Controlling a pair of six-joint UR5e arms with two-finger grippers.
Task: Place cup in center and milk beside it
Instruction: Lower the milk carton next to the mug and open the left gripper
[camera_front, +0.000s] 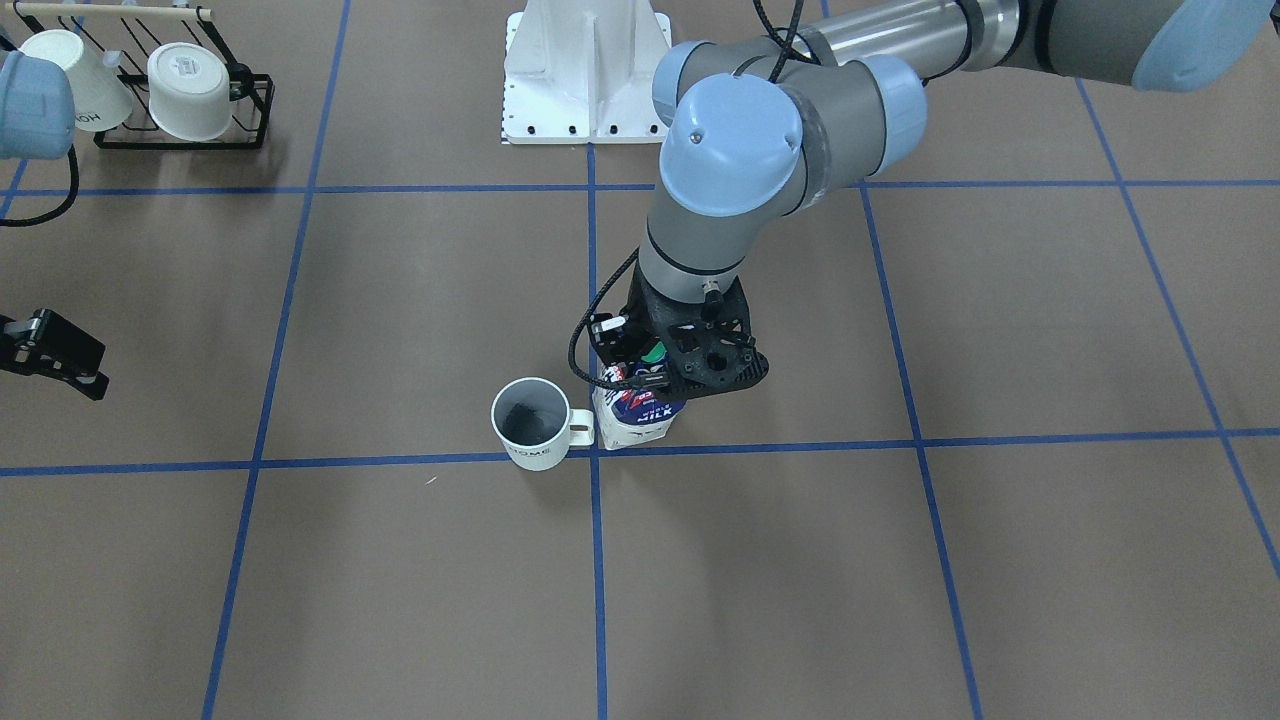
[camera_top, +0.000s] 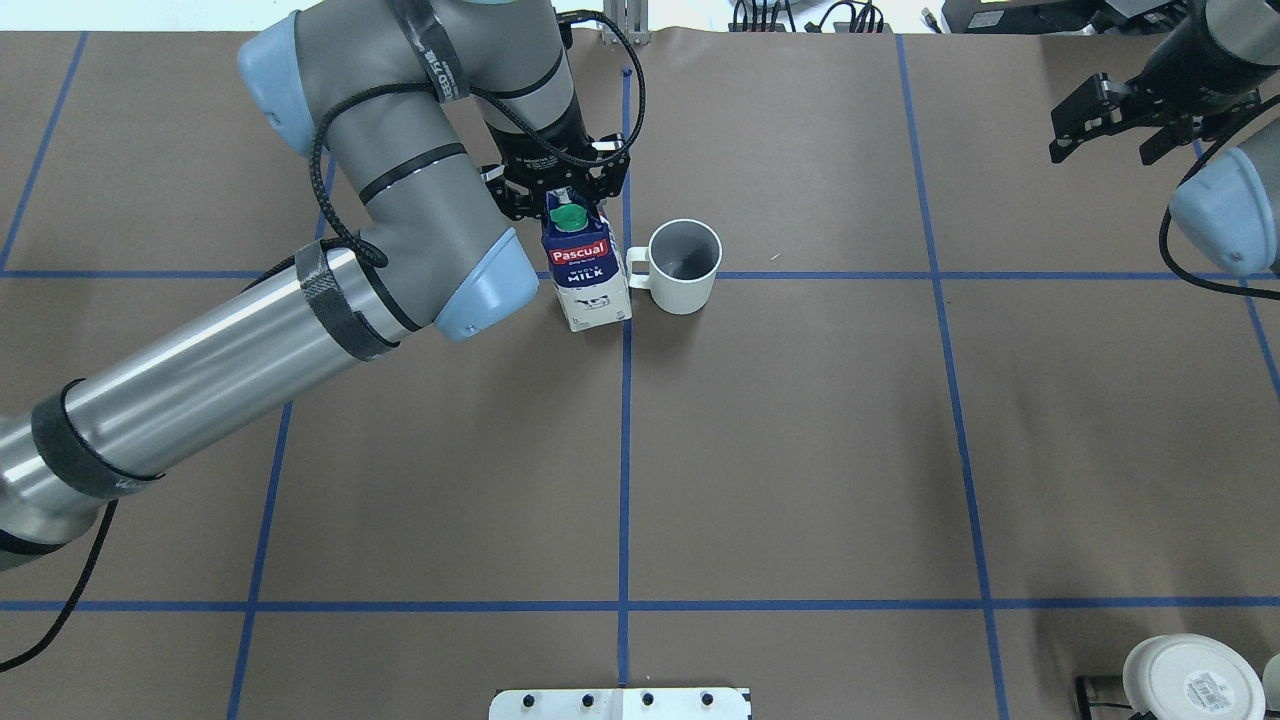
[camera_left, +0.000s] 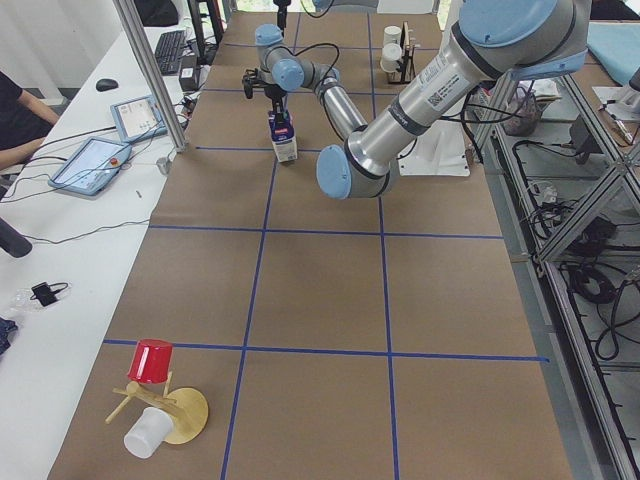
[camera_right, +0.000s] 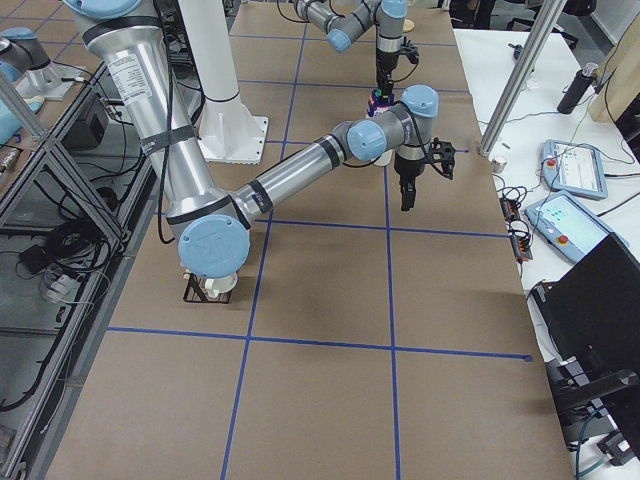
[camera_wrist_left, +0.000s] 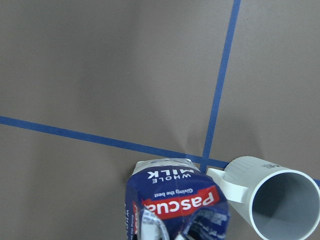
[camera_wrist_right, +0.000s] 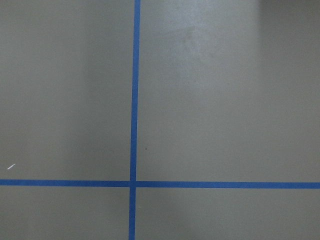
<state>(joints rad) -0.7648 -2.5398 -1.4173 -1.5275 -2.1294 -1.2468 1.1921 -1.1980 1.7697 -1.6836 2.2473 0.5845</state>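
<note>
Brown gridded paper (camera_top: 800, 450): white "HOME" mug (camera_top: 684, 266) upright just right of blue tape crossing (camera_top: 626, 275), seen overhead. Left gripper (camera_top: 570, 205) pinches blue-red-white milk carton (camera_top: 590, 285) top, likely seating it beside handle. Right gripper (camera_top: 1115, 140) spread, well apart.

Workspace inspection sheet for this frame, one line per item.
Surface: brown gridded paper, blue tape lines.
Job's things: white mug with squarish handle, upright beside the central tape crossing; blue-red-white milk carton upright next to its handle.
Clutter: black wire rack holding white cups; red cup on a wooden stand.
Grippers: left gripper shut on carton top; right gripper open, empty.
Cables: black cable looped at left wrist.
Surroundings: tablets, seated operator.
</note>
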